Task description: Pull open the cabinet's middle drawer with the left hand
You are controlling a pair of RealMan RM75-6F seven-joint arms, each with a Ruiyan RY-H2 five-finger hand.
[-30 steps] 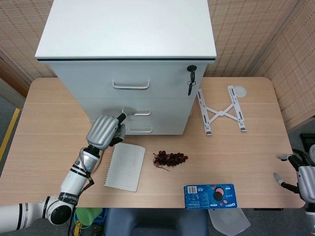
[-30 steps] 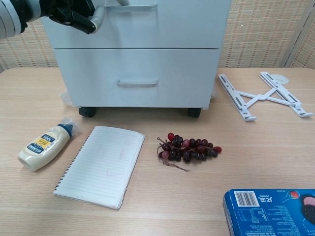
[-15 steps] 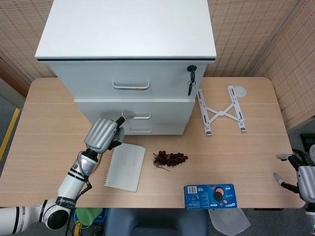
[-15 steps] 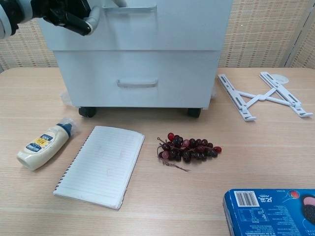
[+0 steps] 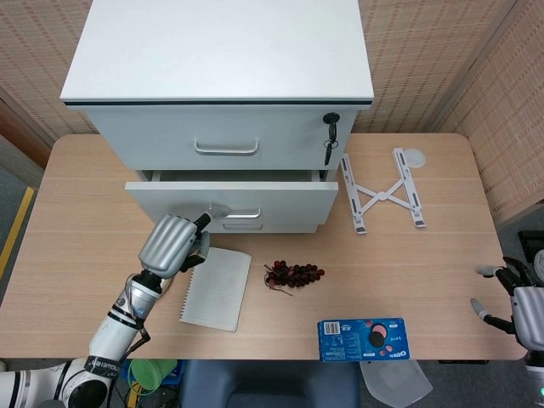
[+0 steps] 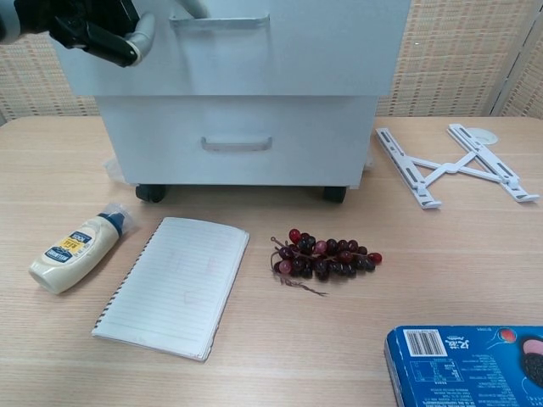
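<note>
On the desk (image 5: 425,255), occupying the 12 o'clock half of the head view, stands the white cabinet (image 5: 221,51), on castors, its three drawer fronts facing the robot. The middle drawer (image 5: 234,194) stands partly drawn out, its front proud of the top and bottom fronts, with a dark gap visible along its upper edge; in my judgement the pull is under way but short of full travel.

At 7 o'clock of the drawer front, the left hand (image 5: 170,243) reaches up from the desk edge with one finger extended to the left end of the middle handle (image 5: 231,212). The chest view shows the same hand (image 6: 93,30) at the top-left corner, fingers curled beside the handle bar. The contact itself is hidden behind the hand, so whether it hooks the bar or merely touches it appears likely but cannot be confirmed. Approaching from the left end keeps the arm clear of the drawer's path.

At 3 o'clock of the cabinet lies a folded white stand (image 5: 382,189). Directly below the drawer, at 6 o'clock, a notebook (image 5: 216,288) lies flat, just beside the left hand, with a bunch of grapes (image 5: 293,274) to its right and a blue biscuit box (image 5: 363,339) nearer the desk edge. A squeeze bottle (image 6: 76,252) lies on its side at 9 o'clock of the notebook.

At the 4 o'clock corner, off the desk, the right hand (image 5: 520,302) hangs idle, fingers apart, holding nothing.
</note>
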